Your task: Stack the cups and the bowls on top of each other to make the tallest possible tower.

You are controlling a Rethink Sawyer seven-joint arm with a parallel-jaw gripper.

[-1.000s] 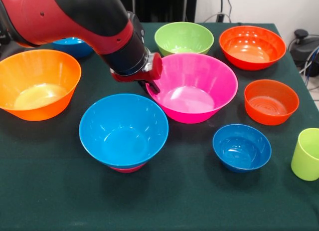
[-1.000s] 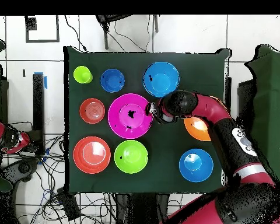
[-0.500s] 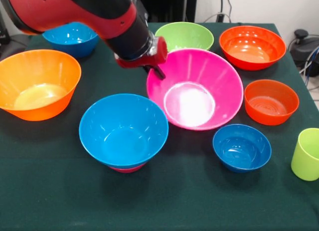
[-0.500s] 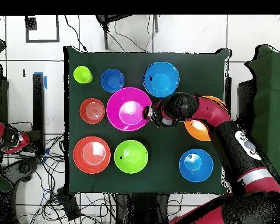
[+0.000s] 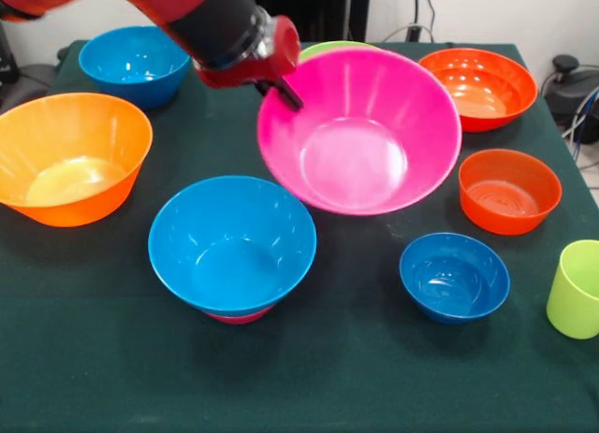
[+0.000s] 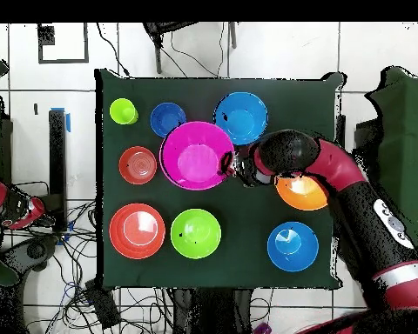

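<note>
The gripper (image 5: 284, 89), clamped on the large pink bowl's (image 5: 360, 134) rim, has lifted it off the table (image 5: 94, 358), tilted, higher than before, beside the medium blue bowl (image 5: 232, 243).

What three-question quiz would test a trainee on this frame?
1. True or false: the pink bowl sits flat on the table.
2. What does the gripper grip on the pink bowl? A) its rim B) its base C) nothing
3. What colour shows under the medium blue bowl near the table's front edge?

Key: 1. False, it is lifted and tilted toward the camera. 2. A. 3. Crimson, from a small bowl beneath it.
</note>
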